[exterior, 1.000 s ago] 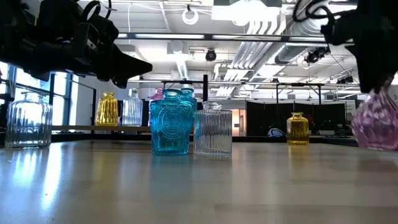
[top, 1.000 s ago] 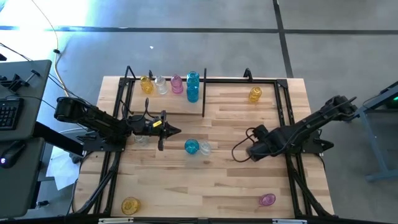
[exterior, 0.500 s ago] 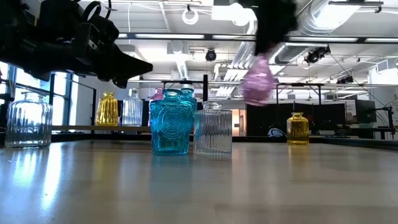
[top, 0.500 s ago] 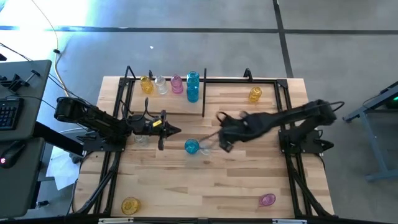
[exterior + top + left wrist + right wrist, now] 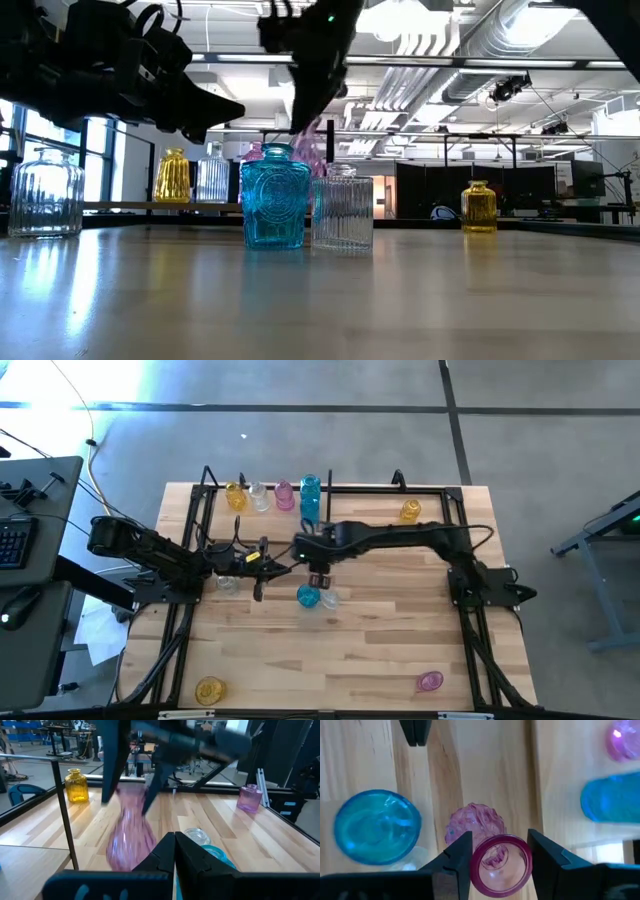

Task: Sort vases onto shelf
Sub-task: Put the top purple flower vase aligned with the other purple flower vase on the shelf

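Note:
My right gripper (image 5: 318, 563) is shut on a pink vase (image 5: 476, 827) above the table's middle, just near of the shelf's divider rod (image 5: 328, 518). A teal vase (image 5: 308, 596) and a clear vase (image 5: 329, 599) stand on the table right below it. My left gripper (image 5: 283, 569) is shut, holds nothing and hovers left of them, beside another clear vase (image 5: 228, 584). The shelf (image 5: 380, 488) carries yellow (image 5: 236, 495), clear (image 5: 260, 497), pink (image 5: 285, 495) and teal (image 5: 309, 500) vases left of the divider, and a yellow one (image 5: 411, 511) stands on the table to its right. My right gripper pinches the pink vase by its neck, just under the rim (image 5: 499, 866), with one finger (image 5: 461, 854) on each side. The fingers come from above and point down. The vase hangs upright below them; the teal vase (image 5: 274, 205) hides its foot in the low view.
A yellow vase (image 5: 209, 689) stands near the table's near left corner and a pink one (image 5: 430, 681) near the near right. Black frame rods run along both table sides. Bare wood lies between the middle vases and the near edge.
My right arm has swung from the table's right side toward its left, carrying the pink vase lifted across the table to a spot over the teal and clear vases by the divider rod. It has stayed shut on the vase throughout.

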Controlling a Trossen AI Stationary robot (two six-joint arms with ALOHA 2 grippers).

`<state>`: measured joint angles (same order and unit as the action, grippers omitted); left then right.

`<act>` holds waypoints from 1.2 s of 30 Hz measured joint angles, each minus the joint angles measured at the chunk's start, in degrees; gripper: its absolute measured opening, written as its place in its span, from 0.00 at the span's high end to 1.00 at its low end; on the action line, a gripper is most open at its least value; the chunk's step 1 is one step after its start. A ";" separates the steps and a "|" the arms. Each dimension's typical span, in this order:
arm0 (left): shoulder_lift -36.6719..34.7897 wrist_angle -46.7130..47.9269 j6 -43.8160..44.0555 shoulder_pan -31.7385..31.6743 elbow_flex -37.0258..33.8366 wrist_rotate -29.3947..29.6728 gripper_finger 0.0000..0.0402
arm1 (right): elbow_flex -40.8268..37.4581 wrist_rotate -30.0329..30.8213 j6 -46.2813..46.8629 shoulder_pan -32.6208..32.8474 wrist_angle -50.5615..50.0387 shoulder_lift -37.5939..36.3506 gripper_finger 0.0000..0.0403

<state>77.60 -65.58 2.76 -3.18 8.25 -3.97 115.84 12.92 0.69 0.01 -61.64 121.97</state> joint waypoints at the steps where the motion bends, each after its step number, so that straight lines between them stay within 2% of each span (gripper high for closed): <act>1: 0.00 0.09 0.00 0.00 0.00 0.00 1.00 | 1.06 -0.29 -1.33 -0.23 -0.01 1.42 0.69; 6: 0.00 0.57 0.00 0.00 0.00 0.00 1.00 | 3.45 -2.10 -5.47 -0.96 0.21 5.95 0.69; 13: 0.00 1.44 0.04 0.00 0.00 0.00 1.00 | 3.32 -3.16 -5.81 -1.22 0.96 6.80 0.69; 22: 0.00 1.46 0.07 0.00 0.00 0.00 1.00 | 3.29 -3.34 -6.14 -1.22 3.12 6.80 0.49; 28: 0.00 1.46 0.20 0.00 0.00 0.00 1.00 | 3.52 -3.30 -7.47 -1.00 3.60 6.80 0.45; 33: 0.00 1.46 0.66 0.00 0.00 1.49 0.98 | 9.80 -2.02 -10.20 0.34 -1.47 6.83 0.45; 36: 0.00 1.46 1.13 -0.03 0.00 3.04 0.95 | 16.02 -0.72 -9.56 1.22 -8.35 6.82 0.45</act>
<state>77.60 -64.12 3.90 -3.21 8.25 -0.93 131.86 12.20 -8.87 1.23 -69.99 128.79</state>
